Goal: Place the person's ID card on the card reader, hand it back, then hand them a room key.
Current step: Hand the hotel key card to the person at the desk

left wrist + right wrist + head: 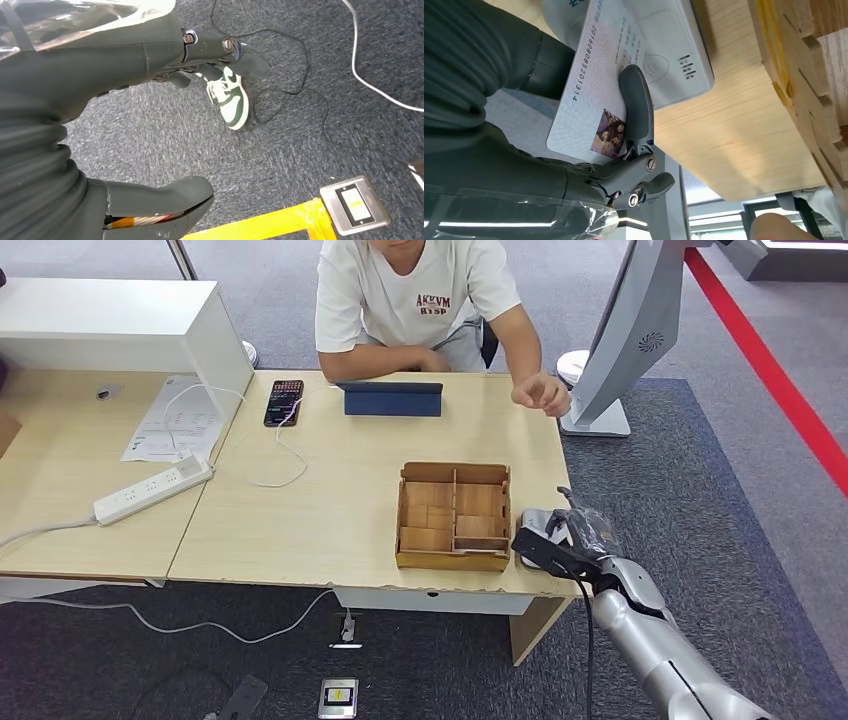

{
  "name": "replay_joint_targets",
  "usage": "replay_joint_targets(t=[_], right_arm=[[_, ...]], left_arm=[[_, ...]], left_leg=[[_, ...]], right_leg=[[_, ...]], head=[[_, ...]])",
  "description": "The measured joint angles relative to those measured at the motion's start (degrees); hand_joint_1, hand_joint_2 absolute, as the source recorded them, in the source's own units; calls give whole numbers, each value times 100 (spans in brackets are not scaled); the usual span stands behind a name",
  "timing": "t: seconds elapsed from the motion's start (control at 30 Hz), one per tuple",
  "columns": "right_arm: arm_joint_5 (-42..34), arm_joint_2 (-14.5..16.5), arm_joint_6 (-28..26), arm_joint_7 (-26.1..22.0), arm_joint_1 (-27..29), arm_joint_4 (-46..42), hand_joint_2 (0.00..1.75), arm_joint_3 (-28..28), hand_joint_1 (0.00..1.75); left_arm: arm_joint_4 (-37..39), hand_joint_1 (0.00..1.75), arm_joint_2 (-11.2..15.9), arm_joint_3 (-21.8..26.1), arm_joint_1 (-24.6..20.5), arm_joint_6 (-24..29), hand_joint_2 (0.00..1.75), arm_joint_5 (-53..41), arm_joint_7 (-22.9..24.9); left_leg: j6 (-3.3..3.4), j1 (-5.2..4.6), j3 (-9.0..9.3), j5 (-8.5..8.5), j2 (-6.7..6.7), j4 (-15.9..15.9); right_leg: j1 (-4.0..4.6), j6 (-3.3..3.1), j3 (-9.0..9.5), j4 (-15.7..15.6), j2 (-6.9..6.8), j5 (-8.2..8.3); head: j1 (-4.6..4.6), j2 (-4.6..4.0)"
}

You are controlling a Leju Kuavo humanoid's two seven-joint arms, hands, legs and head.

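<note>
My right hand (572, 540) hovers at the table's front right corner and holds the ID card (594, 90), a white card with printed numbers and a small photo. One dark finger (636, 105) lies across the card's face. The card is partly over the white card reader (669, 55), which lies flat on the table (320, 500) beside the wooden box (453, 515); whether they touch I cannot tell. In the head view the reader (533, 523) is half hidden by my hand. My left hand (115, 65) hangs over the carpet, fingers apart and holding nothing. The person (410, 300) sits across the table, one hand (541, 393) raised near its far right edge.
The wooden box has several compartments holding flat wooden pieces. A blue tablet (390, 398) and a phone (283, 402) lie at the far side. A power strip (152, 490) and papers sit left. A white stand (630, 330) rises right of the table. A shoe (230, 97) and cables lie on the carpet.
</note>
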Motion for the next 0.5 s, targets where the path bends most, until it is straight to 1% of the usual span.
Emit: replay_joint_targets(t=[0.2,0.33,0.4,0.5], right_arm=[[-43,0,-23,18,0,4,175,8,175],[-230,-5,-129,-66,-44,-31,175,13,175],[-339,-20,-188,-148,-162,-80,175,-1,175],[-440,-64,-229,-254,-497,-159,175,-36,175]], left_arm=[[0,0,0,-27,0,-13,175,-4,4],[0,0,0,-33,5,1,175,44,-39],[0,0,0,-35,9,24,175,71,-81],[0,0,0,-43,12,47,175,89,-134]], left_leg=[[0,0,1,0,0,0],[0,-1,-3,1,-1,0],[-1,-1,-3,1,0,0],[-1,-2,-3,3,1,1]], right_leg=[[0,0,1,0,0,0],[-1,0,1,1,0,1],[-1,1,0,2,0,2],[-1,1,-1,2,0,3]], head=[[1,0],[0,0],[0,0],[1,0]])
